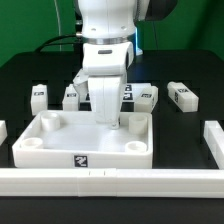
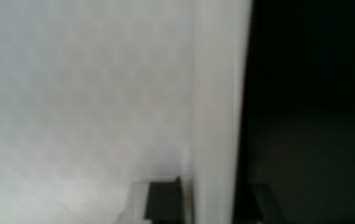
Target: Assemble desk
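The white tray-like tabletop (image 1: 60, 148) lies near the front of the black table, with round sockets in its corners. My gripper (image 1: 114, 121) reaches down at the tray's far rim, right of the middle. In the wrist view the fingers (image 2: 163, 200) stand on either side of the tabletop's raised rim (image 2: 218, 120) and look closed on it. The tray floor lies on one side of the rim and the black table on the other. Several white tagged legs lie behind the tray: two at the exterior view's left (image 1: 38, 96) (image 1: 70, 97) and two at its right (image 1: 147, 95) (image 1: 182, 95).
A long white border rail (image 1: 100, 181) runs along the front edge. Shorter rails stand at the exterior view's right (image 1: 212, 136) and left (image 1: 2, 131). The arm hides the table just behind the tray's middle.
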`<state>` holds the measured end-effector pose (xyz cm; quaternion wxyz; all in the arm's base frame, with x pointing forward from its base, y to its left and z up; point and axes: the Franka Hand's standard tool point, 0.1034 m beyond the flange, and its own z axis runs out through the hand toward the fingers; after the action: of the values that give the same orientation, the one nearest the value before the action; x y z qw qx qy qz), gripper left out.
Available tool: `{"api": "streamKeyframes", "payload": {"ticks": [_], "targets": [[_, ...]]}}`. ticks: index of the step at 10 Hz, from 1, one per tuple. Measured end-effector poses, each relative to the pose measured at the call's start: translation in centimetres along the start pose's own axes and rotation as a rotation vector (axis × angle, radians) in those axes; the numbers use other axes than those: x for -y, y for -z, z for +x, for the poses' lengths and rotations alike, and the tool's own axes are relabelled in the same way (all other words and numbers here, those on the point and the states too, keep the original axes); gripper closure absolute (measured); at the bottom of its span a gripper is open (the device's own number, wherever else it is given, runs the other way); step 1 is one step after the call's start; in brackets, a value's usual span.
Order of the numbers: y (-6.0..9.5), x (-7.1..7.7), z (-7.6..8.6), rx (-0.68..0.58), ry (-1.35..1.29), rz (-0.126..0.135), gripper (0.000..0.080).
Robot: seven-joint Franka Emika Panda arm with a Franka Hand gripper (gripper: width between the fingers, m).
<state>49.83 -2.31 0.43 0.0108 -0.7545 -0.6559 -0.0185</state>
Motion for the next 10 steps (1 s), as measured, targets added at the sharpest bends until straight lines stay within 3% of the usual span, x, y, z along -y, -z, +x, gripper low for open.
{"api": "streamKeyframes", "payload": {"ticks": [7,10], "targets": [[0.0,0.0,0.1,0.000,0.002,0.000,0.0743],[-0.1,-0.9,2.7,-0.008,0.050,0.013,0.0742]]}}
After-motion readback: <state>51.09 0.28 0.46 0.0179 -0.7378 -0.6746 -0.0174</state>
